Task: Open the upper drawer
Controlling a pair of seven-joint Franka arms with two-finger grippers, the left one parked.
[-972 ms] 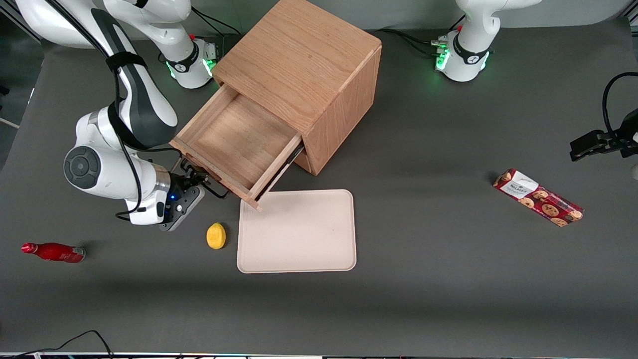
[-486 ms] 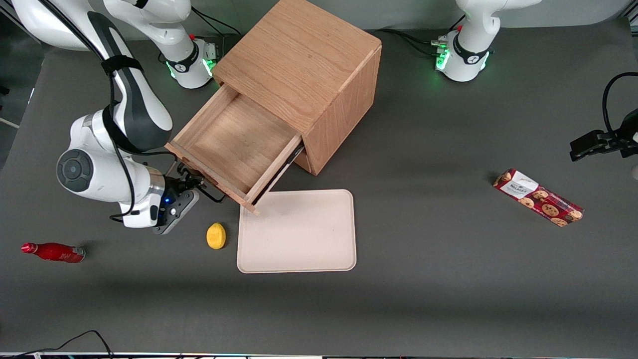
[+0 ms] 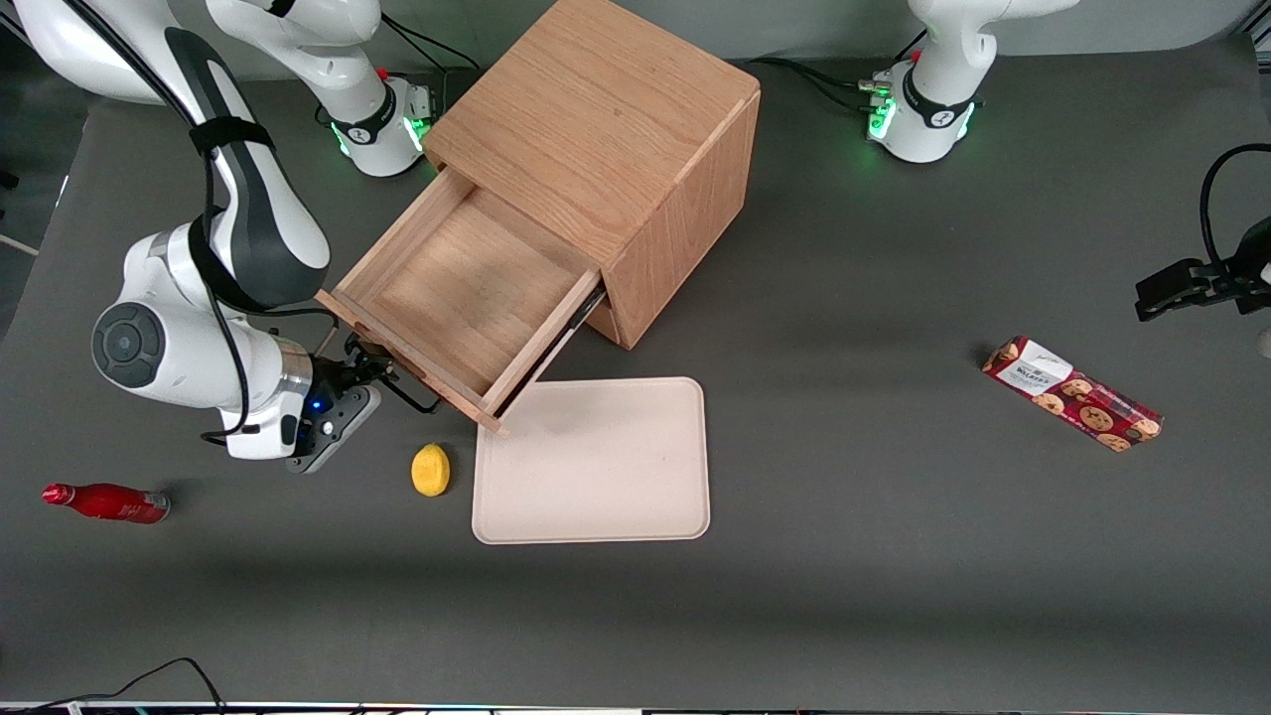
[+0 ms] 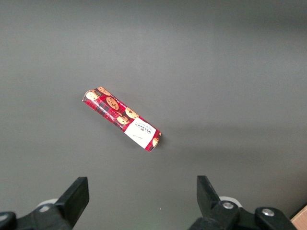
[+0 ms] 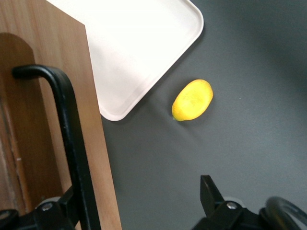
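Note:
The light-brown cube cabinet (image 3: pixel 596 119) stands at the back of the table. Its upper drawer (image 3: pixel 457 298) is pulled well out and its shallow wooden box shows nothing inside. The thin black bar handle (image 3: pixel 402 389) runs along the drawer front. My right gripper (image 3: pixel 362 372) is in front of the drawer, at the handle. In the right wrist view the gripper (image 5: pixel 139 191) is open wide; the handle (image 5: pixel 72 143) passes right beside one finger (image 5: pixel 72 203), against the drawer front (image 5: pixel 29 143). The bottom drawer is hidden under the upper one.
A yellow lemon (image 3: pixel 430 469) (image 5: pixel 193 99) lies nearer the front camera than the gripper. A beige tray (image 3: pixel 592 460) (image 5: pixel 139 43) lies beside it, under the drawer's corner. A red bottle (image 3: pixel 104 501) lies toward the working arm's end, a cookie box (image 3: pixel 1070 392) (image 4: pixel 122 118) toward the parked arm's.
The upper drawer has slid farther out of the cabinet. My gripper and wrist have moved with its handle, away from the cabinet and toward the working arm's end.

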